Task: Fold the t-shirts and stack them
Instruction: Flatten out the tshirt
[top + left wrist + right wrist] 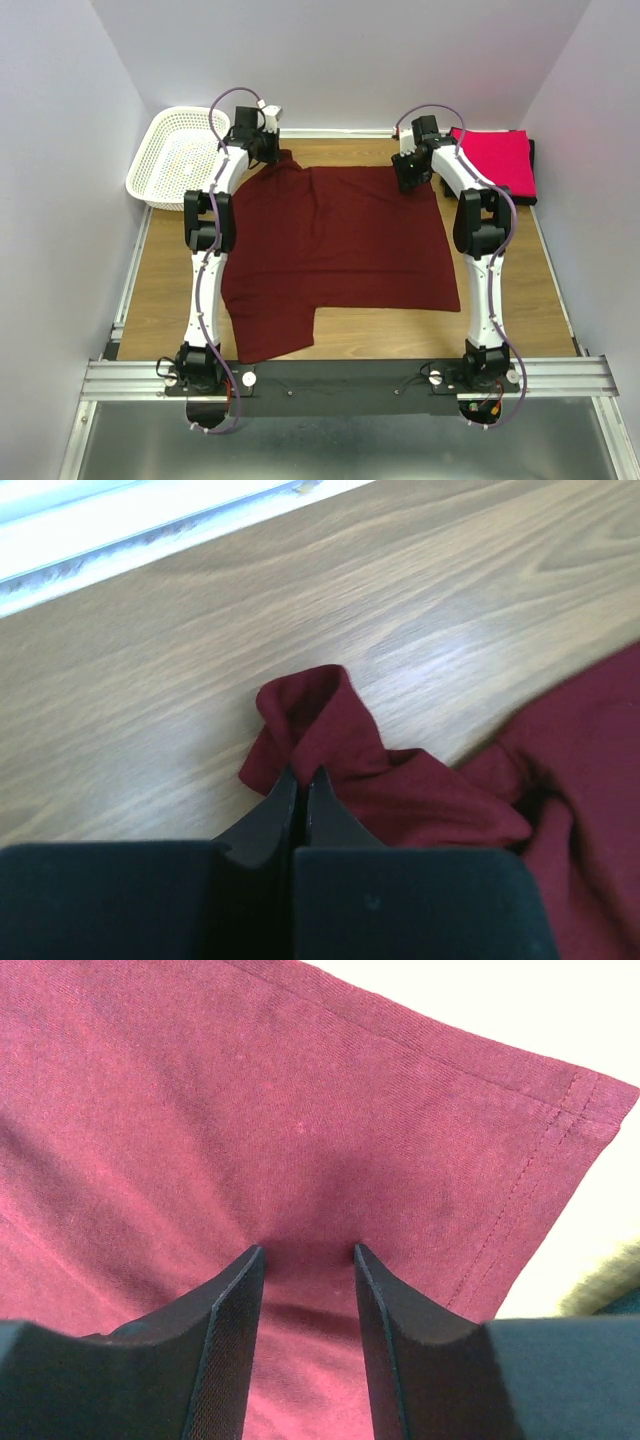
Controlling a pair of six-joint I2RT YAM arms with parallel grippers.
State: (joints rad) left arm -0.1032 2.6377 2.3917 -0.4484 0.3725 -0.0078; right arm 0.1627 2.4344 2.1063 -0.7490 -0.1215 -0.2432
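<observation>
A dark maroon t-shirt (pixel 340 240) lies spread across the wooden table, with one sleeve hanging toward the near left. My left gripper (pixel 264 152) is at the shirt's far left corner. In the left wrist view that gripper (pixel 303 775) is shut on a bunched fold of the maroon cloth (pixel 330 720). My right gripper (pixel 411 176) is at the far right corner. Its fingertips press down into the maroon cloth (pixel 300 1110) near the stitched hem, and the gripper (pixel 308 1250) is open. A folded pink-red t-shirt (pixel 495 160) lies at the far right on a black one (pixel 533 175).
A white mesh basket (pixel 160 130) stands at the far left corner. White walls close in the table on three sides. A metal rail (pixel 340 375) runs along the near edge by the arm bases. Bare wood (pixel 160 280) shows left of the shirt.
</observation>
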